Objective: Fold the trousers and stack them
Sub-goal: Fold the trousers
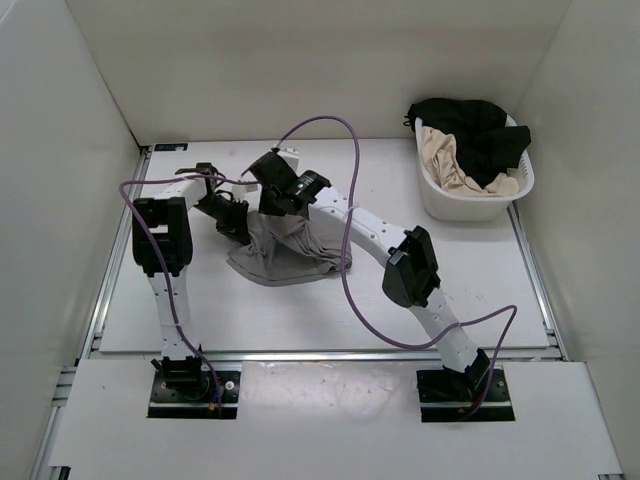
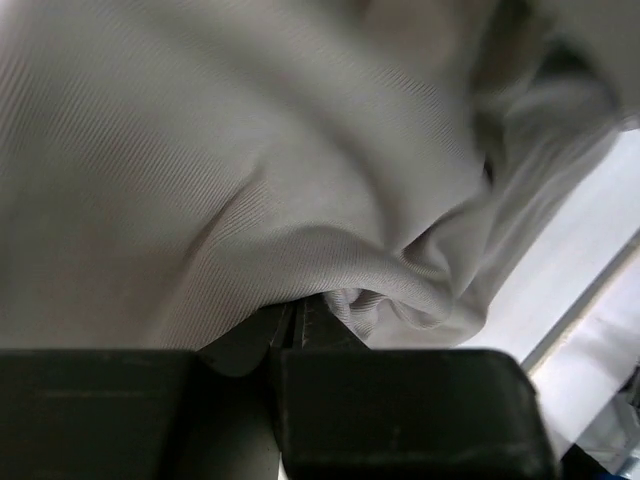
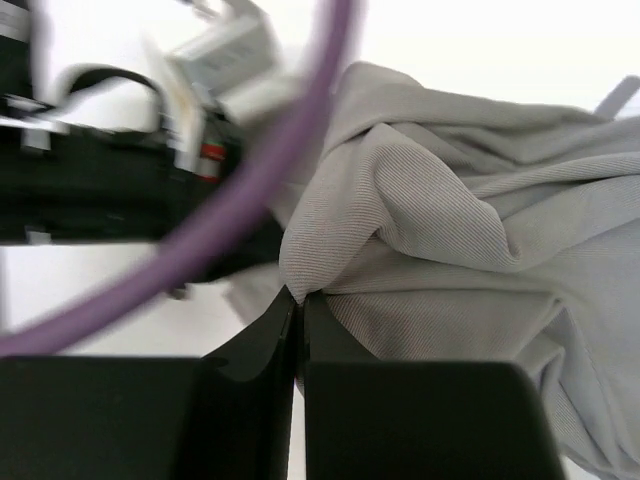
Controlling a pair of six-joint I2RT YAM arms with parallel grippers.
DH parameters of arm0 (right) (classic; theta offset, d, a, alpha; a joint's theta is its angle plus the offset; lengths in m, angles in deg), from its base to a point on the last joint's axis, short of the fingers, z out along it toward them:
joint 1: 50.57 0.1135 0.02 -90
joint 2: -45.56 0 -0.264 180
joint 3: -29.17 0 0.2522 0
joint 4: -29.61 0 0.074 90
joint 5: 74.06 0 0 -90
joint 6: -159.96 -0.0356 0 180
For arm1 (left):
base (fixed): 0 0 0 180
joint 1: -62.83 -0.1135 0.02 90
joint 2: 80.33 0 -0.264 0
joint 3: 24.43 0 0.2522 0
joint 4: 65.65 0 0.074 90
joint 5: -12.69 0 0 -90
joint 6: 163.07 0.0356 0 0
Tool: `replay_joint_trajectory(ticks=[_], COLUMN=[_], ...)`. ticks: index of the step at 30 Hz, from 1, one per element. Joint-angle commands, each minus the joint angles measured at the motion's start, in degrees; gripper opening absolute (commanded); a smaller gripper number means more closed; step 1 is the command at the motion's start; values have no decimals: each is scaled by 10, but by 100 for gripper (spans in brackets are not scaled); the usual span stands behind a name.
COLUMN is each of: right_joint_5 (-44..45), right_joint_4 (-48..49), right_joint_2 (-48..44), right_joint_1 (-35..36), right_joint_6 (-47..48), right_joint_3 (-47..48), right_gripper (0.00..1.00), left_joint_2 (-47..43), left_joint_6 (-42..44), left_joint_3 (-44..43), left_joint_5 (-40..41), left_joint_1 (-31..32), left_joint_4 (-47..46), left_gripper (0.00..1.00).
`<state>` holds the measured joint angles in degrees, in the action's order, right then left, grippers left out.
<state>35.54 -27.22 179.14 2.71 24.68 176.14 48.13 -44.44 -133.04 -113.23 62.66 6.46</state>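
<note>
The grey trousers (image 1: 290,250) hang bunched from both grippers over the middle of the table, their lower part resting on it. My left gripper (image 1: 243,232) is shut on the trousers at their left edge; in the left wrist view (image 2: 296,312) the fabric (image 2: 250,170) fills the frame above the closed jaws. My right gripper (image 1: 272,212) is shut on a fold of the trousers near the top; in the right wrist view (image 3: 300,298) the cloth (image 3: 450,230) is pinched between the tips.
A white basket (image 1: 470,200) at the back right holds a black garment (image 1: 470,130) and a beige garment (image 1: 450,160). A purple cable (image 1: 330,125) loops over the right arm. White walls enclose the table on three sides.
</note>
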Motion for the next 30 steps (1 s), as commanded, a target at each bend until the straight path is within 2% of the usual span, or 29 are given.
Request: replay_joint_trajectory(ticks=[1,5,8,11,12,14,15,18,20,22,25,27,29,30], right_joint_5=[-6,-6,-12,-12,-12,-18,-40,-55,-62,-25,58,63,48,40], right_joint_4=[122,164,142,107,94,85,85,92,113,106,85,60,16,8], right_joint_2=[-2,12,17,17,22,27,35,35,9,-37,-121,-161,-221,-264], right_joint_1=[10,34,52,79,86,110,121,133,133,133,117,86,55,17], right_joint_6=[-25,-41,-54,-54,-39,-22,0,41,85,98,90,61,-4,-23], right_joint_3=[4,4,-16,-39,-52,-60,-60,-66,-71,-79,-137,-182,-274,-314], right_gripper=[0,0,1,20,28,42,54,66,69,73,77,77,74,74], left_joint_2=[52,41,9,-38,-62,-80,-94,-102,-108,-114,-141,-167,-191,-198], left_joint_6=[28,5,-11,-11,-11,-3,3,16,29,71,93,117,141,167], left_joint_3=[36,36,36,36,36,26,7,-39,-69,-110,-104,-85,-54,-43], left_joint_5=[47,70,104,135,142,153,161,152,122,55,36,22,16,3], left_joint_1=[3,-26,-58,-91,-116,-142,-168,-207,-213,-202,-157,-127,-72,-51], left_joint_4=[-31,-24,-17,-2,6,12,28,49,101,148,169,169,169,169], left_gripper=[14,14,25,42,53,55,55,55,58,62,69,70,71,74])
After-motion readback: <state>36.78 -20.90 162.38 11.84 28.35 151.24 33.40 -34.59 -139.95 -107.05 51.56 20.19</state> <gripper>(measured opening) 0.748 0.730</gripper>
